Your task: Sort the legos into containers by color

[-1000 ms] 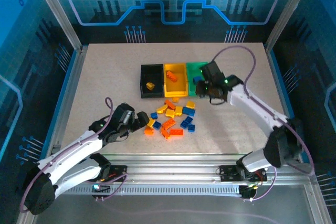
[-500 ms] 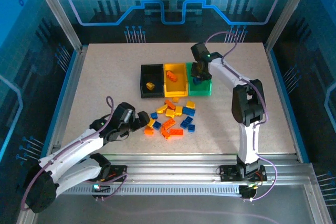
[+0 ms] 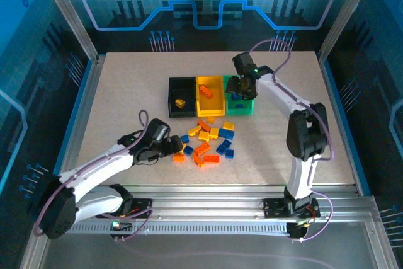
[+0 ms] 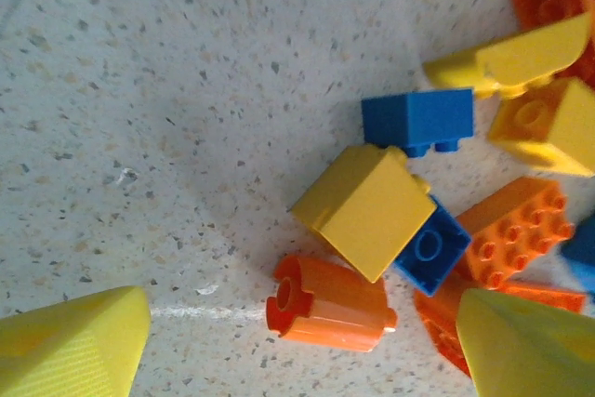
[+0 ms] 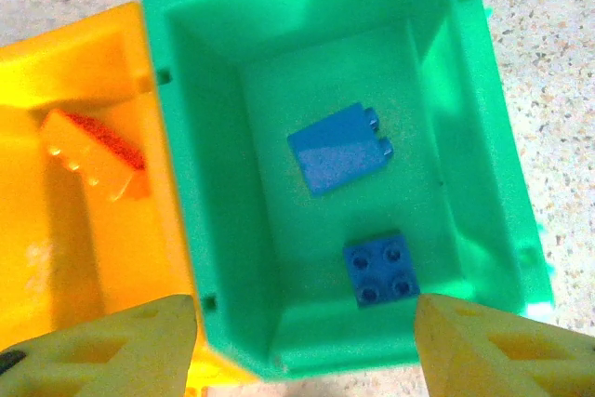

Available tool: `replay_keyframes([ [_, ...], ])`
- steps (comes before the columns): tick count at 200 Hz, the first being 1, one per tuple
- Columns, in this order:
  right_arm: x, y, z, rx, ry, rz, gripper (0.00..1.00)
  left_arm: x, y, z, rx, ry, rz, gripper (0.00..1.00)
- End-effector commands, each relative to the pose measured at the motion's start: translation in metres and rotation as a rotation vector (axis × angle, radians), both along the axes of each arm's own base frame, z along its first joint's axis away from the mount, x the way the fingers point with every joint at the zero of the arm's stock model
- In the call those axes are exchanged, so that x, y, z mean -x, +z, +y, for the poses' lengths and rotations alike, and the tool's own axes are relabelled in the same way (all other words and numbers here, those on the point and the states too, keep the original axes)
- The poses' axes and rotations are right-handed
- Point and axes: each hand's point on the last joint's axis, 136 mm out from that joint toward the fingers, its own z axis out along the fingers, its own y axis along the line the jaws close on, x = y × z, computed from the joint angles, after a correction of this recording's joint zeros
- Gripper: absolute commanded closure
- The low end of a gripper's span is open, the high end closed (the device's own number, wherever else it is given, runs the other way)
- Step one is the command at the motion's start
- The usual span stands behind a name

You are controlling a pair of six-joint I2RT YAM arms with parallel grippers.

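Note:
Loose yellow, orange and blue legos [image 3: 205, 140] lie in a pile in front of the joined bins: black [image 3: 173, 106], yellow [image 3: 217, 104], green [image 3: 247, 108]. My left gripper [image 3: 171, 146] stands open at the pile's left edge. In the left wrist view an orange round brick [image 4: 330, 304] lies between its fingers [image 4: 74, 341], beside a yellow brick [image 4: 364, 209] and a blue one [image 4: 418, 122]. My right gripper [image 5: 307, 360] hangs open and empty over the green bin [image 5: 214, 183], which holds two blue bricks [image 5: 339, 148] [image 5: 381, 270].
The black bin holds a yellow brick [image 3: 180, 102]. An orange brick [image 5: 93, 151] lies in the yellow bin [image 5: 56, 258]. Aluminium frame posts and blue rails edge the table [image 3: 126, 92]. Bare tabletop lies left and right of the pile.
My right arm moved further back over the green bin. My left gripper barely moved at the pile's edge.

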Motion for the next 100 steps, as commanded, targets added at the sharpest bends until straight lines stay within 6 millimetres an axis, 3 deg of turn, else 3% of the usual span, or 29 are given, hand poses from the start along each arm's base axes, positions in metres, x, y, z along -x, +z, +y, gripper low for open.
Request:
replay_keyframes([
  [1, 0.013, 0.013, 0.005, -0.06, 0.004, -0.045, 0.35, 0.004, -0.01, -0.01, -0.093, -0.104, 0.032, 0.11],
  [23, 0.022, 0.008, 0.0, -0.062, -0.003, -0.039, 0.35, 0.004, -0.021, -0.021, -0.169, -0.166, 0.041, 0.04],
  [52, 0.027, 0.01, -0.006, -0.078, -0.015, -0.044, 0.35, 0.003, -0.033, -0.019, -0.245, -0.177, 0.037, 0.06],
  [100, 0.032, 0.02, -0.011, -0.085, -0.024, -0.071, 0.35, 0.003, -0.042, -0.026, -0.268, -0.204, 0.033, 0.33],
])
